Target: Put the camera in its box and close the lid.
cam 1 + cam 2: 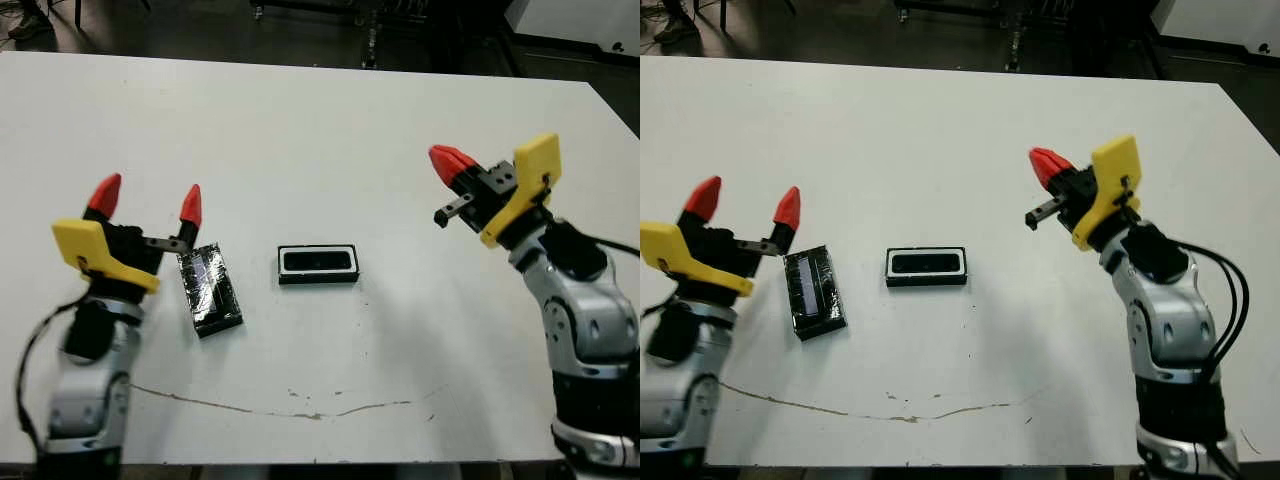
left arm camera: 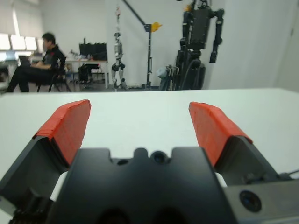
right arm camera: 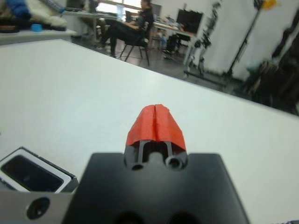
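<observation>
We hold the left gripper point(image 1: 147, 203) at the table's 8 o'clock, fingers spread wide apart, tips aimed toward 12 o'clock. We hold the right gripper point(image 1: 452, 163) at 3 o'clock, raised, fingertips pressed together, aimed toward 10 o'clock.

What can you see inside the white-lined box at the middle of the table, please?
Inside the box a dark rectangular shape fills the white lining, likely the camera. Nothing covers it; the lid lies apart, by the left gripper.
</observation>
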Action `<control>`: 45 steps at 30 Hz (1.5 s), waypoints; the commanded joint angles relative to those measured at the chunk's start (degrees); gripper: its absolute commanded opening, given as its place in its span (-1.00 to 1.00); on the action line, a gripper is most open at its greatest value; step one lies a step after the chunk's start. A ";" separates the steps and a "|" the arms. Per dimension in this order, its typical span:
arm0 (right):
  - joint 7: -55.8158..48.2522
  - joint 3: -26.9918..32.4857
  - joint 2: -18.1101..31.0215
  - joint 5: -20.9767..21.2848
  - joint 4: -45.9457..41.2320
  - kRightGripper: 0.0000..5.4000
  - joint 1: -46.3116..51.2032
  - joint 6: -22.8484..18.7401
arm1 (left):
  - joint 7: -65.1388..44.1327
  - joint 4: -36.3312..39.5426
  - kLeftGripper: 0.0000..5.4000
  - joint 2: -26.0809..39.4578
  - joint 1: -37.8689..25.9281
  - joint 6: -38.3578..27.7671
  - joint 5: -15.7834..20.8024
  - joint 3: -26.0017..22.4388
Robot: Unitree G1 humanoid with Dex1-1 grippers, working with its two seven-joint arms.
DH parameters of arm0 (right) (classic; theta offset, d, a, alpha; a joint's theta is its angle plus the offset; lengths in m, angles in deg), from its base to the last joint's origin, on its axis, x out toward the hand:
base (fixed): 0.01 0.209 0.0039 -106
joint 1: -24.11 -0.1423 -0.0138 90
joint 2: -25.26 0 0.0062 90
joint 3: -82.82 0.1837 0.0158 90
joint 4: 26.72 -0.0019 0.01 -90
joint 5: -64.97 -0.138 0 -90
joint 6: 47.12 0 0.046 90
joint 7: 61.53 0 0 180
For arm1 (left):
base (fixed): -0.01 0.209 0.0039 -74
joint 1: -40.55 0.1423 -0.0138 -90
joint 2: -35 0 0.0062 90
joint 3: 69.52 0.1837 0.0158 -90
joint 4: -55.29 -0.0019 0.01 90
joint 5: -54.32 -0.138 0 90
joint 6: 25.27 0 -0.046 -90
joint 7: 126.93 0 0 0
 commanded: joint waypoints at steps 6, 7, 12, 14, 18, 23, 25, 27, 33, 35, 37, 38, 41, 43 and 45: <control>5.04 2.65 -0.88 -4.25 -4.01 -1.00 4.05 -4.68 | -20.04 -2.29 1.00 20.37 -8.12 3.76 3.81 -2.07; 5.19 2.54 -0.79 -4.13 -4.12 -1.00 4.25 -4.51 | -24.74 -4.37 1.00 22.79 -10.17 4.10 5.78 -1.95; 6.72 1.91 -0.74 -3.69 -5.17 -1.00 4.66 -5.16 | -51.82 -16.61 1.00 38.45 -29.25 9.16 3.71 9.29; 7.06 1.66 -0.50 -3.46 -5.46 -1.00 4.76 -5.36 | -61.11 -19.82 1.00 41.49 -39.27 9.56 -3.16 17.82; 7.51 1.04 -0.24 -3.17 -5.95 -1.00 4.59 -5.68 | -70.65 -18.50 1.00 40.51 -52.39 6.35 -15.79 29.90; 8.57 0.61 -0.04 -3.22 -6.73 -1.00 4.39 -7.61 | -76.29 -14.28 1.00 40.10 -56.64 2.15 -23.36 40.39; 8.91 0.41 -0.08 -3.43 -6.90 -1.00 4.11 -8.39 | -76.47 -14.48 1.00 40.83 -58.24 -0.69 -22.40 45.83; 9.22 0.44 -0.53 -4.00 -6.76 -1.00 3.69 -8.98 | -76.47 -15.12 1.00 41.08 -59.67 -3.82 -21.60 50.23; 10.36 0.01 -1.43 -4.20 -6.15 -1.00 2.97 -10.08 | -76.47 -14.50 1.00 40.09 -63.78 -6.90 -20.59 59.31; 10.30 0.02 -1.38 -4.13 -5.94 -1.00 3.14 -9.85 | -76.47 -14.88 1.00 39.78 -64.33 -7.94 -19.62 61.30; 10.24 0.31 -1.38 -4.40 -5.99 -1.00 3.28 -9.84 | -76.47 -14.59 1.00 39.71 -65.52 -7.08 -19.21 64.33; 10.30 0.43 -1.32 -4.44 -6.06 -1.00 3.32 -9.92 | -76.47 -14.39 1.00 39.68 -66.04 -6.37 -18.82 65.71; 10.13 0.71 -1.26 -4.71 -5.89 -1.00 3.44 -9.78 | -76.47 -14.38 1.00 39.65 -66.77 -6.63 -16.92 68.30; 10.50 0.71 -1.31 -4.80 -6.02 -1.00 3.47 -10.36 | -76.47 -14.52 1.00 39.38 -66.93 -7.90 -15.55 69.13; 10.57 0.75 -1.42 -5.04 -5.90 -1.00 3.51 -10.41 | -76.47 -14.60 1.00 38.88 -66.75 -8.78 -14.48 69.26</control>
